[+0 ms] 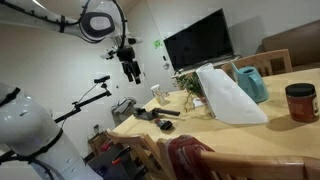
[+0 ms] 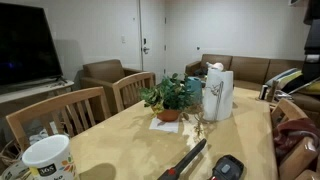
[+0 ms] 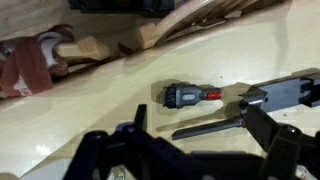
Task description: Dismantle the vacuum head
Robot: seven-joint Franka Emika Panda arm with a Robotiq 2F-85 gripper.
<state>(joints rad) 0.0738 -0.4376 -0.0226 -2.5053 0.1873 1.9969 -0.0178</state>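
The vacuum head (image 3: 192, 95) is a small dark piece with a red part on its short neck. It lies flat on the pale tabletop (image 3: 90, 120), apart from the other vacuum parts. It also shows in an exterior view (image 2: 228, 167) near the table's front edge. My gripper (image 3: 200, 140) hangs high above it, open and empty, with its dark fingers spread at the bottom of the wrist view. In an exterior view the gripper (image 1: 131, 70) is well above the vacuum parts.
A long black crevice tool (image 3: 215, 125) joins a grey boxy vacuum body (image 3: 285, 95) just right of the head. A white paper towel roll, a teal jug (image 1: 250, 82), a dark-lidded jar (image 1: 300, 102), a potted plant (image 2: 168, 97) and a white cup (image 2: 48, 158) stand on the table. Wooden chairs (image 2: 60, 115) line its edge.
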